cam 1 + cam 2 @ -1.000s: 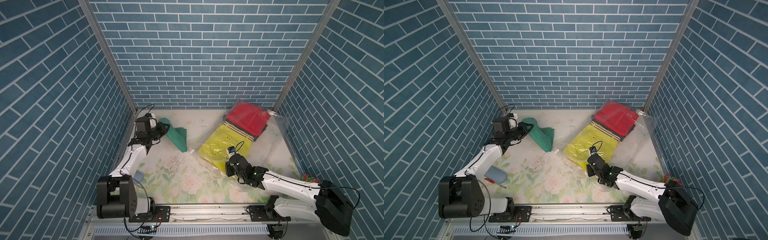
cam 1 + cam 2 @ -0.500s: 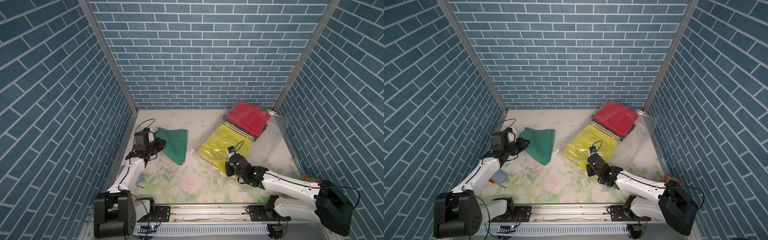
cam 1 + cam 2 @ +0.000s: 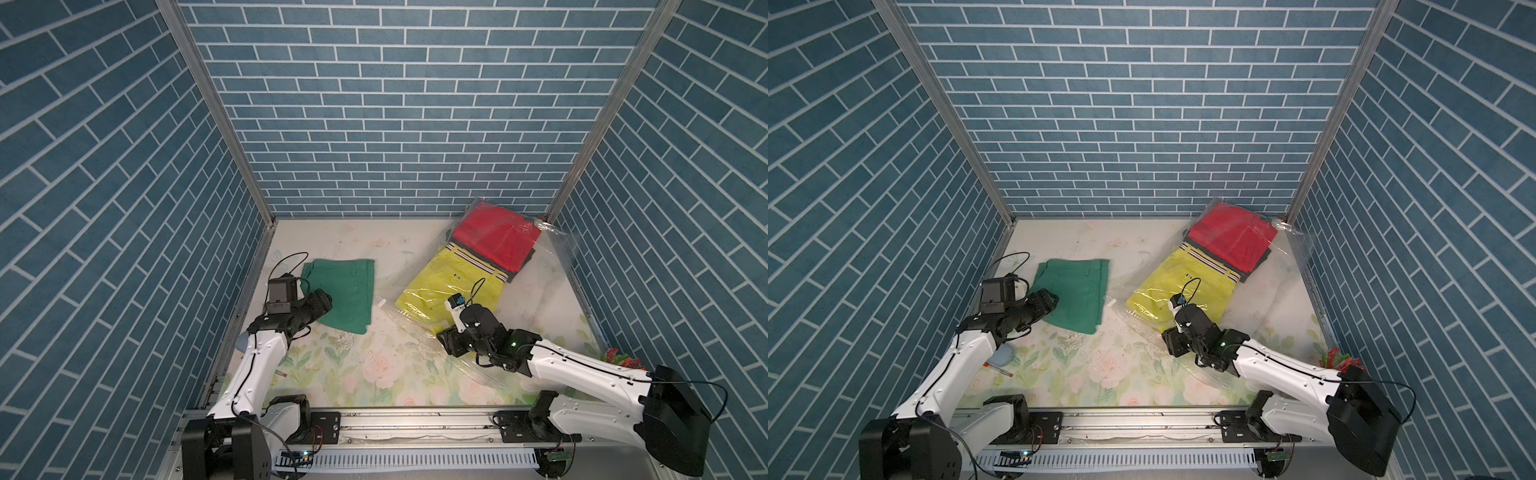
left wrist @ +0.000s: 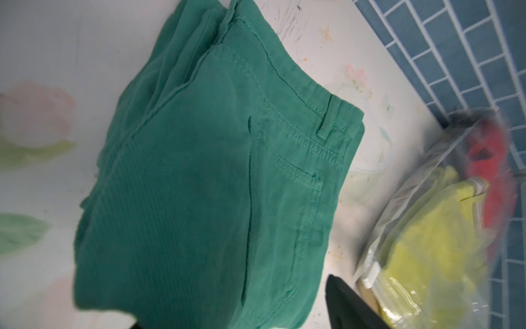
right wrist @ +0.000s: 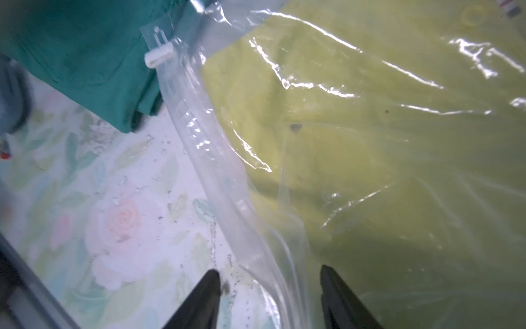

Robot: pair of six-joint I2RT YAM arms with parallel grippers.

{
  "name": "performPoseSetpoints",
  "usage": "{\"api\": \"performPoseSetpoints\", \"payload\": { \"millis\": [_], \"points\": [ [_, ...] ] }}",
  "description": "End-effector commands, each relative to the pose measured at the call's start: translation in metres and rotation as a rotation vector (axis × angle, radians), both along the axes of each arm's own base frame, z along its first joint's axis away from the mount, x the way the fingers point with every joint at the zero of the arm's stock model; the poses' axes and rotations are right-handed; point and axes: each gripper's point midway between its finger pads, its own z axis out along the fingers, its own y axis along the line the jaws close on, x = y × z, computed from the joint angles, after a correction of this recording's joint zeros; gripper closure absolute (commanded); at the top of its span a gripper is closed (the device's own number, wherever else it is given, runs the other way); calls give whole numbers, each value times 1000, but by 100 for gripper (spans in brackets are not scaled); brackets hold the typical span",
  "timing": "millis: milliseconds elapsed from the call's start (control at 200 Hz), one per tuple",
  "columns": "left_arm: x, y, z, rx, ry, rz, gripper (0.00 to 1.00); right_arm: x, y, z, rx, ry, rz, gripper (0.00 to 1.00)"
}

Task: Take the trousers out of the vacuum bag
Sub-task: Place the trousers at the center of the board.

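Observation:
The green trousers (image 3: 345,291) (image 3: 1077,291) lie flat on the floral table at the left, outside the vacuum bag (image 3: 552,257) (image 3: 1291,245). My left gripper (image 3: 322,303) (image 4: 233,307) is at their near left edge, open, jaws wide over the green cloth (image 4: 213,185). Inside the clear bag at the back right lie yellow trousers (image 3: 449,286) and red trousers (image 3: 494,241) on a dark pair. My right gripper (image 3: 449,340) (image 5: 269,277) is open, its fingers astride the bag's zip-seal strip (image 5: 227,182). The yellow trousers (image 5: 370,142) show through the plastic.
A white slider clip (image 3: 381,302) (image 5: 158,55) sits on the bag's mouth beside the green trousers. A blue-grey pad (image 3: 1003,355) and a red pen (image 3: 998,368) lie near the left arm. A red and green object (image 3: 619,359) lies by the right wall. Brick walls enclose three sides.
The left gripper came toward the front with the green trousers, which now lie flat, and its jaws opened. The right gripper let go of the bag's edge and opened.

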Motion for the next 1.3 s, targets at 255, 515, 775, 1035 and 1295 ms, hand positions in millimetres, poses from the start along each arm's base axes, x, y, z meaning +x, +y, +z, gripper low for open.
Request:
{"api": "performPoseSetpoints", "payload": {
  "millis": [255, 515, 775, 1035, 1295],
  "points": [
    [-11, 33, 62, 183, -24, 92, 0, -26, 79, 80, 188, -22, 260, 21],
    [29, 13, 39, 35, -51, 58, 0, 12, 161, 77, 264, -36, 253, 50],
    [63, 29, 0, 54, -11, 135, 10, 31, 237, 34, 250, -3, 257, 63],
    [72, 40, -46, 46, 33, 200, 12, 52, 282, -24, 133, -12, 210, 62],
    [89, 38, -84, 9, 64, 210, 13, 78, 274, -93, -94, -38, 111, 57]
  ]
}}
